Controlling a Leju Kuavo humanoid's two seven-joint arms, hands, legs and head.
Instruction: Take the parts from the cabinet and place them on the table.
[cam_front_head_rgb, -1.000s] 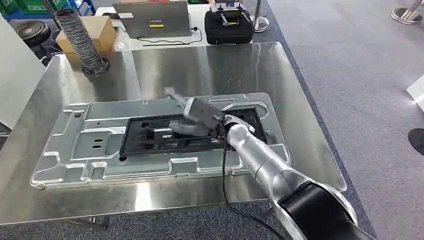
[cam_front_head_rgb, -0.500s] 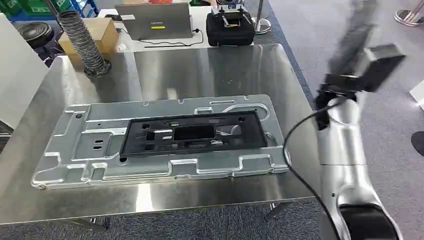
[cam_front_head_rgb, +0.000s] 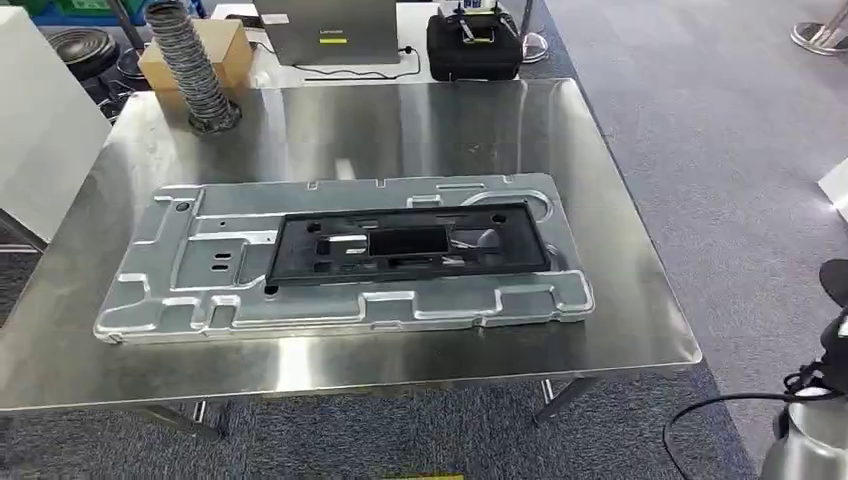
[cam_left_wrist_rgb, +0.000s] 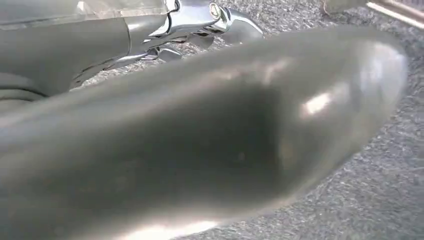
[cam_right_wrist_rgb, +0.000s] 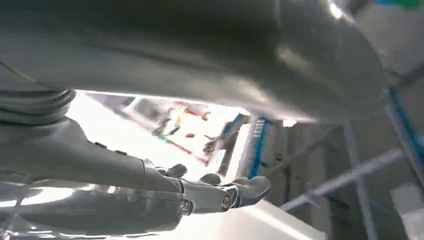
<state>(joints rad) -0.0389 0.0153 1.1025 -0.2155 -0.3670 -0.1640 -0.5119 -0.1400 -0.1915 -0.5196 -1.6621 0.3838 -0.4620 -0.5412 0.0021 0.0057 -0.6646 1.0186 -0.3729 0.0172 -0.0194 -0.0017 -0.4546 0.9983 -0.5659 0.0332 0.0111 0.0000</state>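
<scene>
From the head view I see a steel table with a long grey metal panel lying flat across it. A black frame rests on top of the panel, near its middle. At the table's far edge stand a ribbed hose, a cardboard box, a laptop and a black case, the laptop partly cut off by the picture's edge. Low at the right corner, only a silver piece of my right arm and its cable show, well apart from the frame.

In the left wrist view, a large blurred grey shape hides most of the scene. The left hand shows against grey carpet, fingers loosely curled and holding nothing that I can see; I cannot tell more.

In the right wrist view, the right hand is stretched out with fingers apart and nothing in it. The background is glaring and blurred; I cannot make it out.
</scene>
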